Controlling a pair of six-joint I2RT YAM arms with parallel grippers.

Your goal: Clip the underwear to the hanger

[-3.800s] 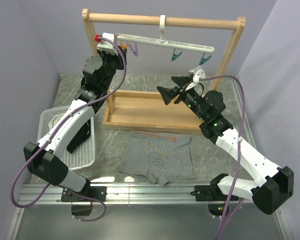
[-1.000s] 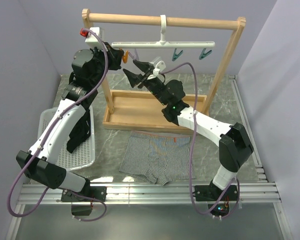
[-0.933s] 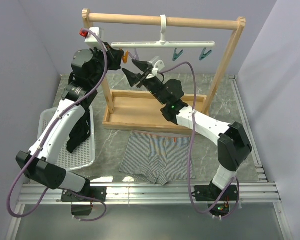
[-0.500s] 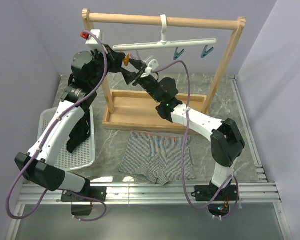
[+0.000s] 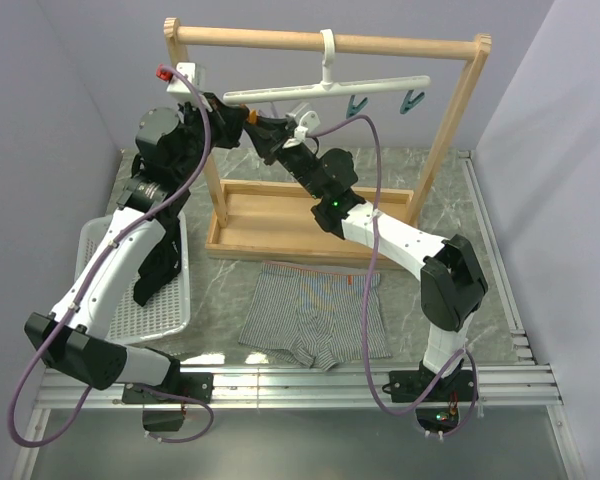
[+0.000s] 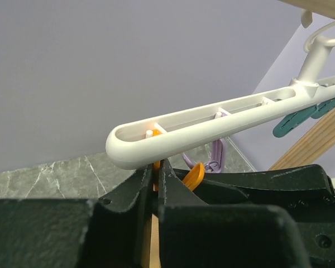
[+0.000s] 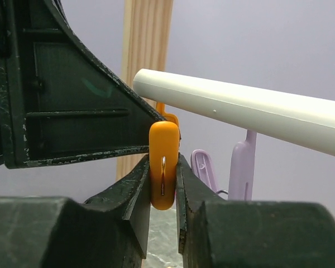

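The hanger (image 5: 330, 90), a thin white bar, hangs by its hook from the wooden rod, its left end slightly lower. Both grippers meet under that end at the orange clip (image 5: 251, 115). In the right wrist view my right gripper (image 7: 164, 178) is shut on the orange clip (image 7: 164, 162), one finger pressing each side. My left gripper (image 6: 155, 177) is shut with a thin orange part of the same clip (image 6: 194, 176) in its narrow gap, just below the bar (image 6: 212, 125). The underwear (image 5: 315, 315), grey and striped, lies flat on the table, untouched.
A purple clip (image 7: 243, 162) hangs right beside the orange one, and two teal clips (image 5: 357, 105) farther right. The wooden frame (image 5: 240, 38) stands on a wooden tray (image 5: 280, 225). A white basket (image 5: 165, 315) holding a black garment (image 5: 160, 270) sits at the left.
My right gripper has reached up and left to the orange clip and closed on it. The hanger's left end has tipped a little lower. The left arm has barely shifted.
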